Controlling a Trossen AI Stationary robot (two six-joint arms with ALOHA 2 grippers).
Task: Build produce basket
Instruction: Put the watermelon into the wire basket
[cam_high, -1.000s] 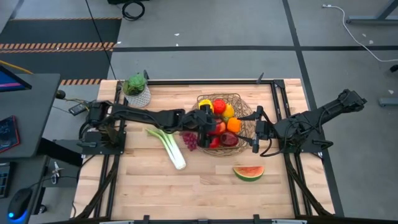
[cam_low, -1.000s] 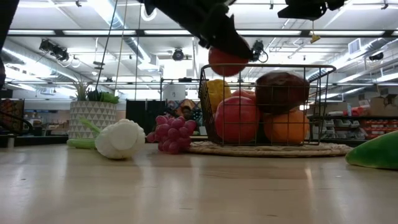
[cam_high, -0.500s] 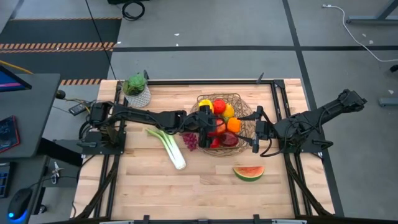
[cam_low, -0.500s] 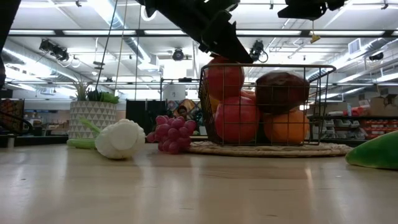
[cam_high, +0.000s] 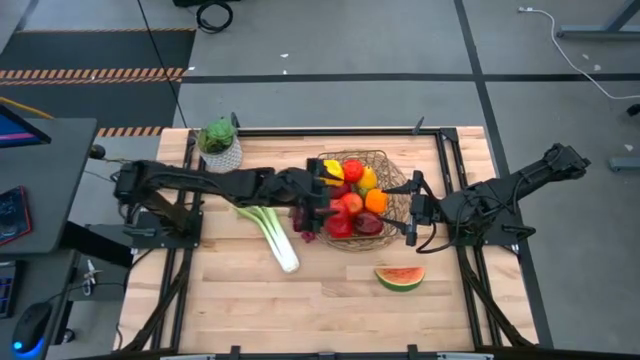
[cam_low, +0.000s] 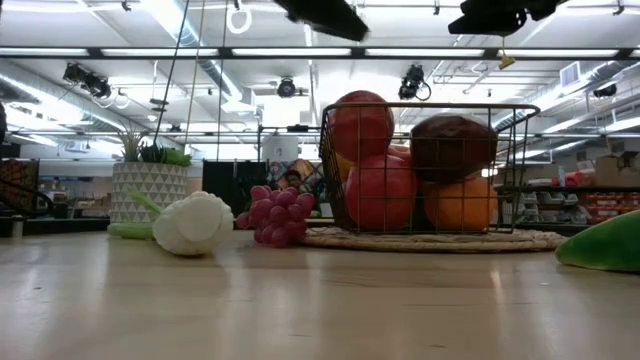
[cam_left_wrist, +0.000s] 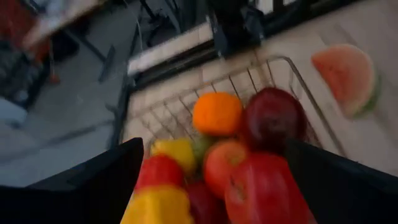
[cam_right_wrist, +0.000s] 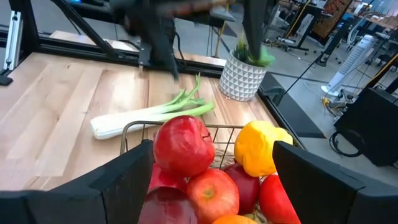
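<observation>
The wire basket (cam_high: 392, 176) stands at the table's far middle and holds produce: red apples, an orange (cam_high: 375, 200) and a yellow pepper (cam_high: 332, 170). One red apple (cam_low: 362, 125) lies on top of the pile at its left side. My left gripper (cam_high: 318, 200) hangs open and empty, high over the basket's left rim. My right gripper (cam_high: 412, 208) waits open and empty above the right rim. Purple grapes (cam_low: 275, 215), a leek (cam_high: 268, 232) and a watermelon slice (cam_high: 400, 277) lie on the table outside the basket.
A small white pot with a green plant (cam_high: 220, 145) stands at the far left corner. The grapes and the leek lie left of the basket, under my left arm. Bare wood (cam_high: 330, 300) stretches along the near edge.
My left gripper held a red apple just above the basket, set it on the pile and let go. It has since risen and drawn back toward the table's left edge. The apple stays on top of the other fruit.
</observation>
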